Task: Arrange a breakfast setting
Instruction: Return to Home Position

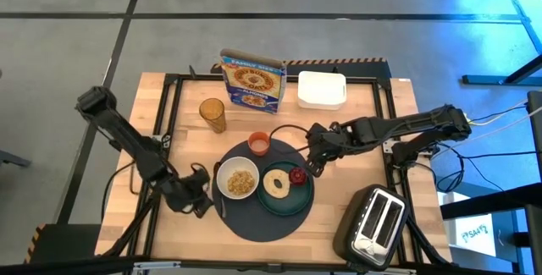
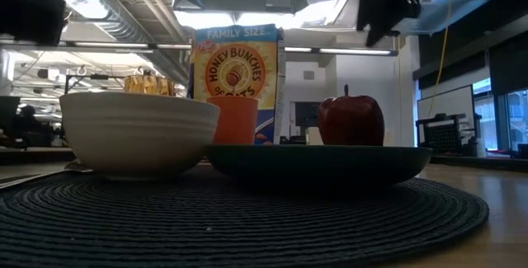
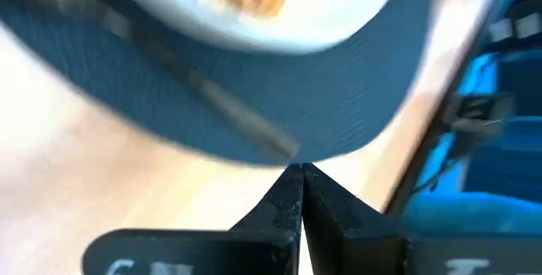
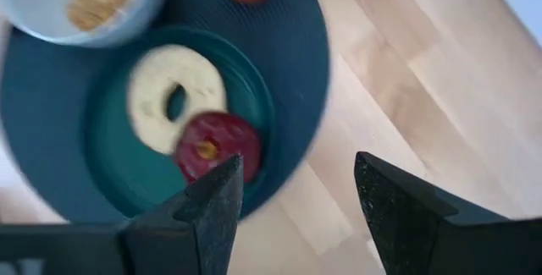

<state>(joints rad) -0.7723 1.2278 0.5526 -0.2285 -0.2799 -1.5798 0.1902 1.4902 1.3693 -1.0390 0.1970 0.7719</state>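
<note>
Hovering by the right edge of the round dark-grey placemat (image 1: 254, 224), my right jaws are spread and my left jaws are pressed together. The small dark-red fruit (image 1: 296, 175) looks smooth and may roll, so pinch its middle.

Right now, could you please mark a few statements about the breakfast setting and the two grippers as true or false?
1. The bagel and the red fruit both lie on the teal plate. True.
2. The white bowl is empty. False: it holds cereal.
3. The right gripper is open and holds nothing. True.
4. The orange cup stands on the teal plate. False: it stands on the placemat, at its far edge, beside the plate.
5. The left gripper is open. False: its fingers are shut together with nothing between them, just off the placemat's edge.
</note>
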